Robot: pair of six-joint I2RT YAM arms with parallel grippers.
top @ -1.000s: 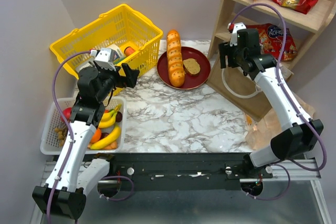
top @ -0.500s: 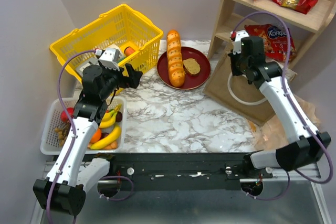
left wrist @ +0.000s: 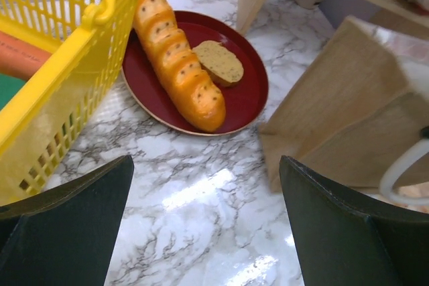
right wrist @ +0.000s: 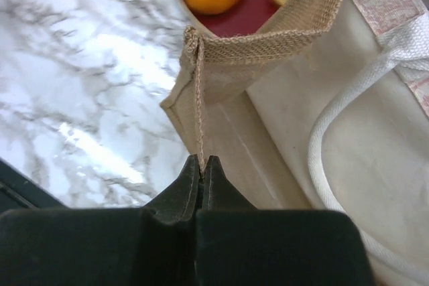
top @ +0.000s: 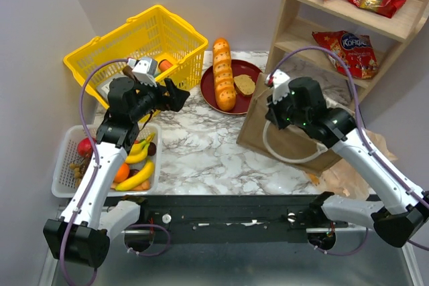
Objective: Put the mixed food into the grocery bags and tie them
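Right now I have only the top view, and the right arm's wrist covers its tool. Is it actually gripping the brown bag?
Observer: Yes. The right wrist view shows the right tool shut on the brown bag.
Operator: Where on the bag?
Observer: On its corner seam, just under the top edge.
Operator: And the left tool, is anything in it?
Observer: No. The left wrist view shows the left tool open with nothing between its jaws, only the marble table below.

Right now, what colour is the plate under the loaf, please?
Dark red plate, best in left wrist view.
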